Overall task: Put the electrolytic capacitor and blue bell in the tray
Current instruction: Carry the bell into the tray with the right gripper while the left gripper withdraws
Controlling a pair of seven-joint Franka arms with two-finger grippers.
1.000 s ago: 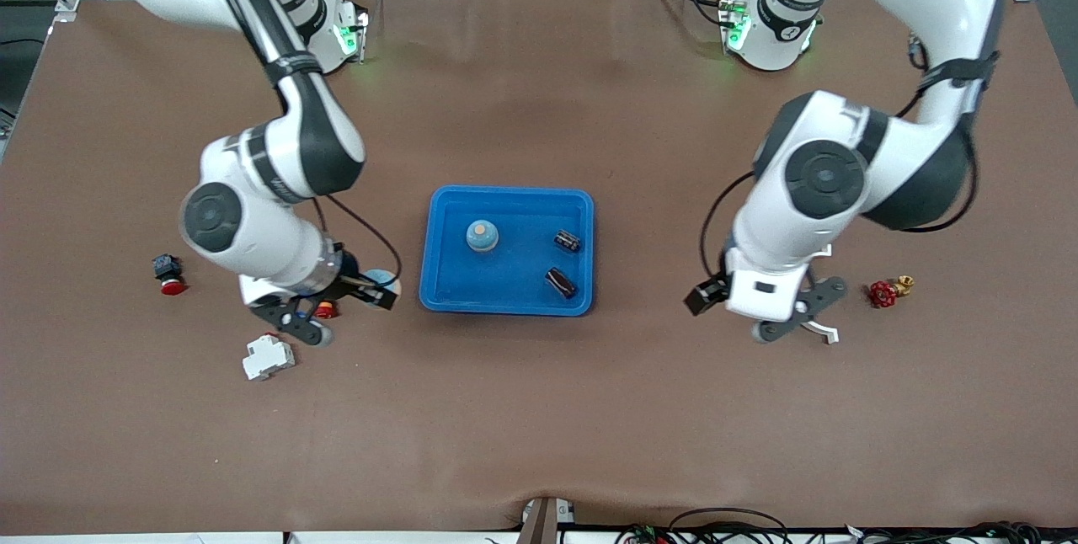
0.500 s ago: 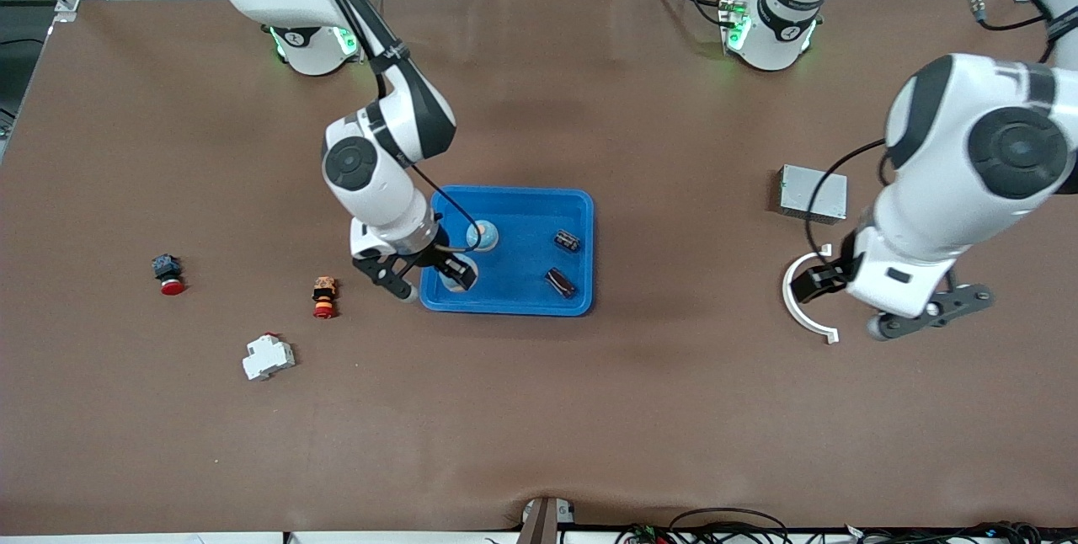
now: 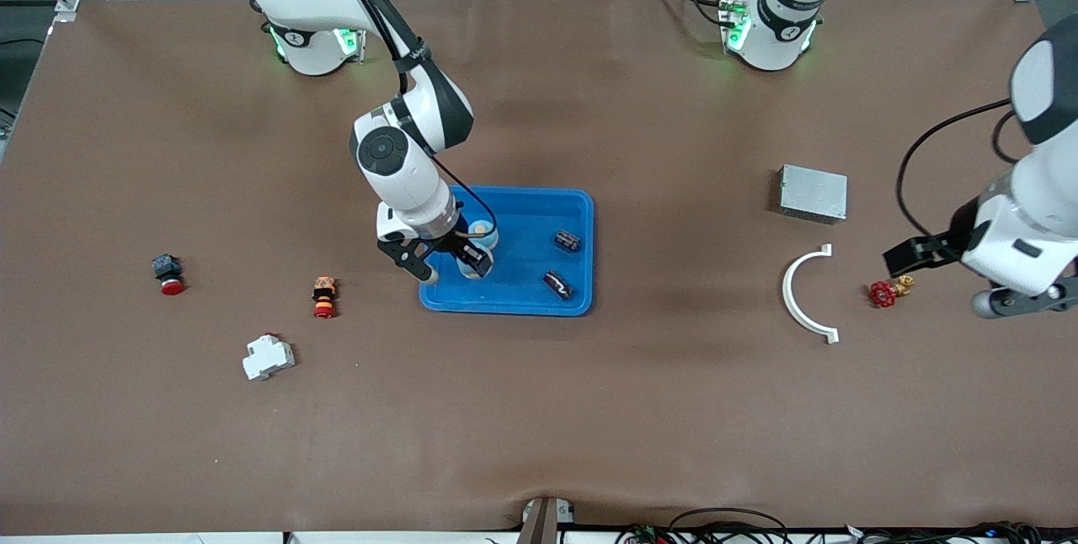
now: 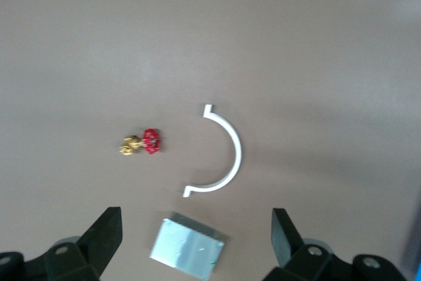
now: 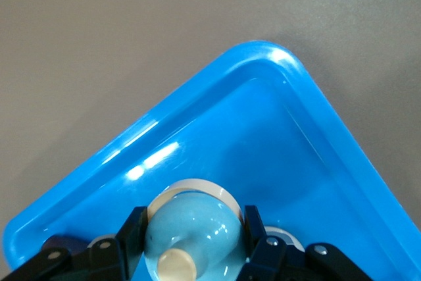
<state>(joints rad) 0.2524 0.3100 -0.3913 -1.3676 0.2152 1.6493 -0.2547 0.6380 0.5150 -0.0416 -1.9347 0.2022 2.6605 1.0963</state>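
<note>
The bright blue shallow plastic tray (image 3: pixel 507 251) with rounded corners lies mid-table as the collecting place, so everything here is placed against it. The right arm reaches over the tray's end toward its own side of the table, and the right gripper (image 3: pixel 450 262) hangs low inside the rim, its fingers clamped on a pale blue dome-shaped bell (image 5: pixel 191 231) with a cream knob, still being lowered toward the tray floor. Another pale blue bell (image 3: pixel 482 232) already sits in the tray just beside the gripper, and two dark cylindrical electrolytic capacitors (image 3: pixel 567 240) lie in the tray toward the left arm's end, one nearer the front camera than the other. The left gripper (image 4: pixel 197 245) is moving away, well apart from the tray, its fingers spread and empty, above a white plastic half-ring (image 3: pixel 805 294), a grey metal box (image 3: pixel 813 193) and a small red-handled brass valve (image 3: pixel 885 292). No writing can be read anywhere.
</note>
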